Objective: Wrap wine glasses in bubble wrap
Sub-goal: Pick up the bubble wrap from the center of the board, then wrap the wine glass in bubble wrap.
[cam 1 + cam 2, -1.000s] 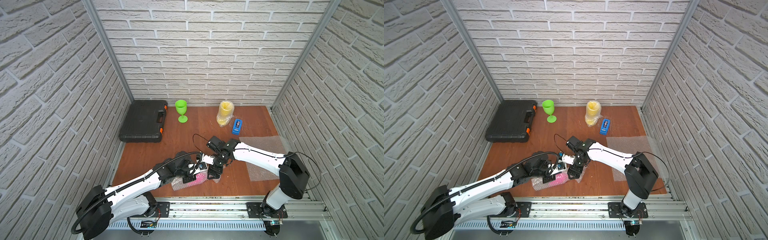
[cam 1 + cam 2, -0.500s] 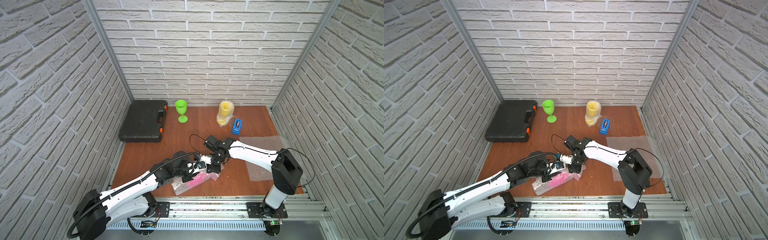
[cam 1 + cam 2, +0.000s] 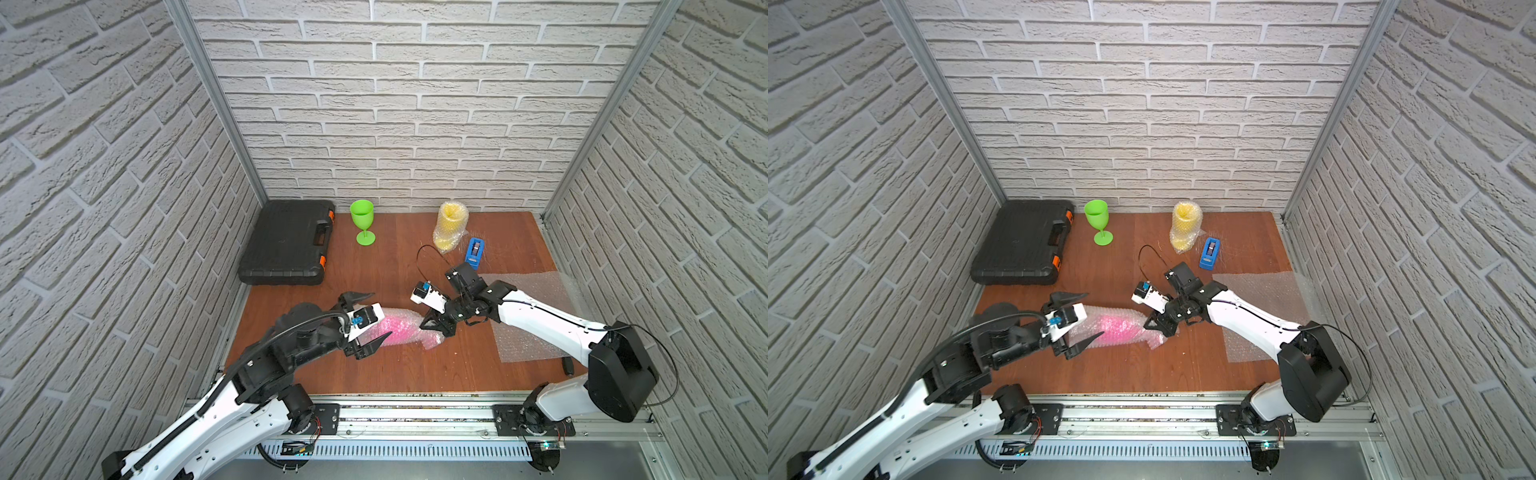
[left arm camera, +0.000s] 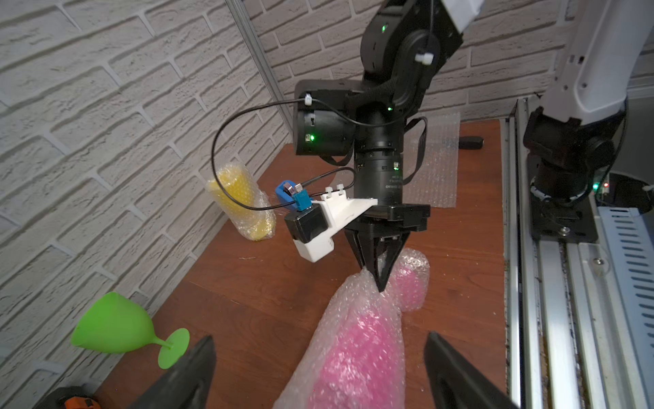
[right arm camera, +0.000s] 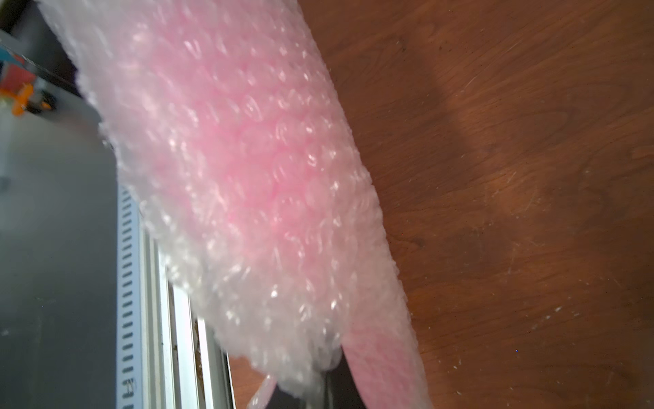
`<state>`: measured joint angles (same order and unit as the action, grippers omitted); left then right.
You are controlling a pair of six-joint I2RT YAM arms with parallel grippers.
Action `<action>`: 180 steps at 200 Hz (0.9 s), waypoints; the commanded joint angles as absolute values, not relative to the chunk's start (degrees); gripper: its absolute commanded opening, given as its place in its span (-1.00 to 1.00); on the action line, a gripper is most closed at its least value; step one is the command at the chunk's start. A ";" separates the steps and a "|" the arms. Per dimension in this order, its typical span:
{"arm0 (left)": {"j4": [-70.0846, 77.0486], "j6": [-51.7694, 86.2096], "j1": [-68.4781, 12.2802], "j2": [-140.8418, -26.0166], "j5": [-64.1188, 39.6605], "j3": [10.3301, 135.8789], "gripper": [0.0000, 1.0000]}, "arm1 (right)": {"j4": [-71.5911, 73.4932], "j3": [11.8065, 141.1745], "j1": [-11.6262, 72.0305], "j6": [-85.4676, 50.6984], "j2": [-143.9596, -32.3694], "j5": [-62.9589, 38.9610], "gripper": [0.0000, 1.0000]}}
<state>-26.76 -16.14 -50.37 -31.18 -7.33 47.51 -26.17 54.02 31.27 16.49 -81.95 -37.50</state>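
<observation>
Left gripper (image 3: 381,314) has let go since a second ago: its jaws now stand wide apart, one on either side of the bowl end of the pink goblet (image 3: 399,329). Right gripper (image 3: 432,328) has closed and pinches the wrap (image 4: 350,304) at the narrow part beside the foot. Goblet is held up on its side, rolled in wrap, above table (image 3: 415,374) centre, bowl toward 9 o'clock, foot toward 3. Green goblet (image 3: 362,222) is upright at 11 o'clock. Yellow goblet (image 3: 449,226), wrapped, is at 1. Spare sheet (image 3: 536,324) lies flat at 3.
</observation>
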 commanded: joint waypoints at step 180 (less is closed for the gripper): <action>-42.02 -18.13 -50.10 -31.95 -2.03 54.02 0.96 | -39.06 59.55 28.43 27.88 -77.96 -57.24 -0.95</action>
<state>-47.09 -19.29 -50.37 -30.50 -2.22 54.26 -37.52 58.87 27.97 25.76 -80.05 -56.75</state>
